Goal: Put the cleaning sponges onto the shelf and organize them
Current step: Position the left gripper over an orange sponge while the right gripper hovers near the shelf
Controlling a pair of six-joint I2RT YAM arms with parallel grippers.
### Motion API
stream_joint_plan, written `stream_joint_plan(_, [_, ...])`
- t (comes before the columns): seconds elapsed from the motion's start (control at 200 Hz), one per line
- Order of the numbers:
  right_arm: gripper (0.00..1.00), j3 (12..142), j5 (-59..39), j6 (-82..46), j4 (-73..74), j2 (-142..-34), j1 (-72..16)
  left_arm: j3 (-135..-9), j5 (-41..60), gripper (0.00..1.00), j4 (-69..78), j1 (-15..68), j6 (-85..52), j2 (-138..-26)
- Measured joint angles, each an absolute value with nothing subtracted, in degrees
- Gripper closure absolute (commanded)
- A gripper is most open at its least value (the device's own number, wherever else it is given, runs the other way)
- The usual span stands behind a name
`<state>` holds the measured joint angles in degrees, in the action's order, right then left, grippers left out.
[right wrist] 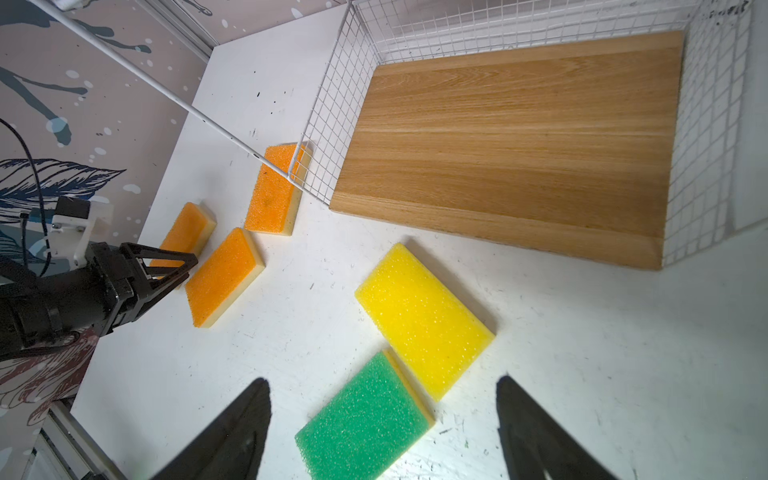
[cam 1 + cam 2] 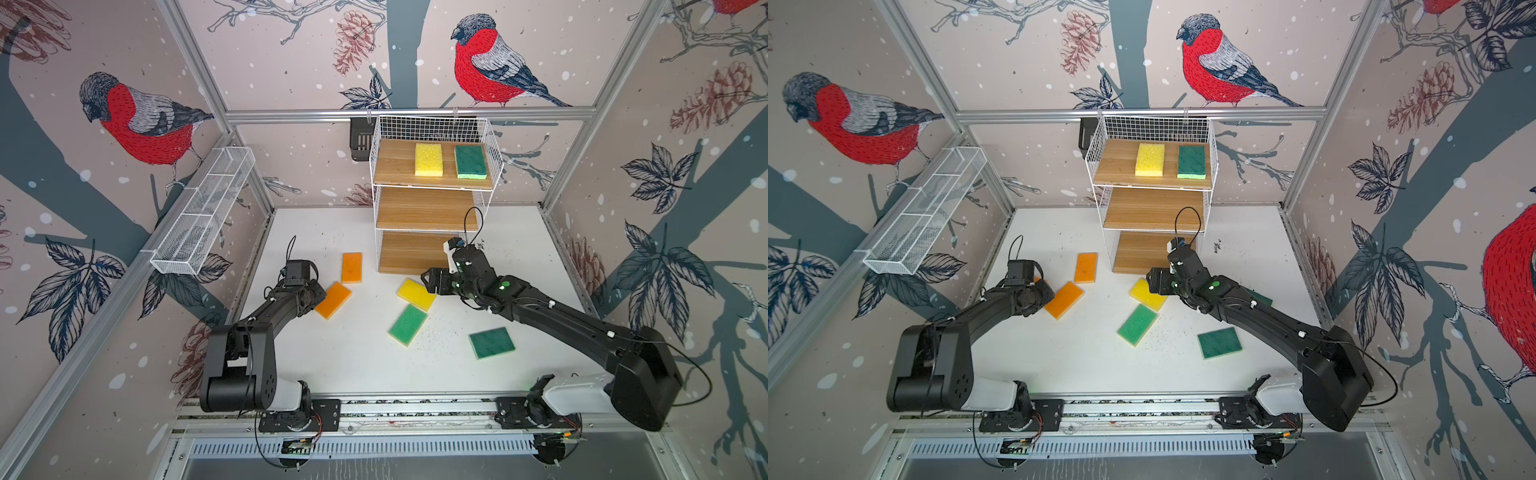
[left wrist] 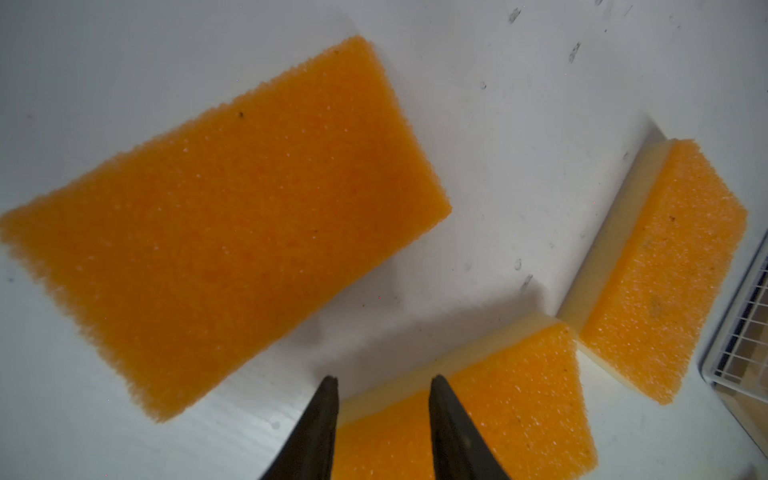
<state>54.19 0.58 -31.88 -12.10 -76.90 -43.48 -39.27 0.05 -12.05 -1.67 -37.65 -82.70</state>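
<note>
Lying nearest: dark green sponge (image 2: pixel 491 342), flat on the desk (image 2: pixel 353 357), well apart from the others, not yet shelved.
Mid-desk pair: light green sponge (image 2: pixel 407 324) and yellow sponge (image 2: pixel 412 295), corners touching, both loose.
Right tool (image 1: pixel 382 380): jaws spread wide and empty, hanging over that pair. Judged wide so as to span a sponge's short side.
Left tool (image 3: pixel 384 378): jaws narrow, a slim gap over the end of the middle orange sponge (image 2: pixel 334 300). Whether they pinch it cannot be told.
Orange group: wall-side orange sponge (image 1: pixel 183 232), the middle one, and shelf-side orange sponge (image 2: pixel 351 267), the last just beside the rack's foot.
Shelf (image 2: pixel 424 208): against the back wall, lower two boards bare.
Top board: shelved yellow sponge (image 2: pixel 429 159) and shelved green sponge (image 2: pixel 470 162), side by side toward the right, seemingly leaving room at the left for more.
View gap, orange: both wrist views show the wall-side sponge in large part. In both top views the left arm mostly covers it.
View gap, green: a green corner (image 2: pixel 1261 297) beside the right arm shows in a top view, perhaps one more sponge.
</note>
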Motion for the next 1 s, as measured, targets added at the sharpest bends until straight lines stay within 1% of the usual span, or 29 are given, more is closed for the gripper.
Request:
stream_joint_plan(0.2, [0.15,54.02,0.58,-31.9,-12.12,-76.31,-43.48,-38.87,2.74,0.63,-11.53,-1.67,-37.69,-83.29])
stream_joint_plan(0.365, [0.15,53.67,0.4,-32.93,-12.1,-76.16,-43.48,-37.34,4.47,0.62,-11.4,-1.65,-37.65,-81.01])
stream_joint_plan(0.645, [0.16,52.14,-0.32,-33.41,-12.01,-75.02,-43.48,-34.89,8.71,0.58,-12.25,-0.51,-37.54,-76.86])
stream_joint_plan(0.996, [0.16,49.63,-0.51,-34.65,-11.27,-71.11,-43.51,-34.85,9.32,0.56,-14.52,1.34,-36.99,-72.73])
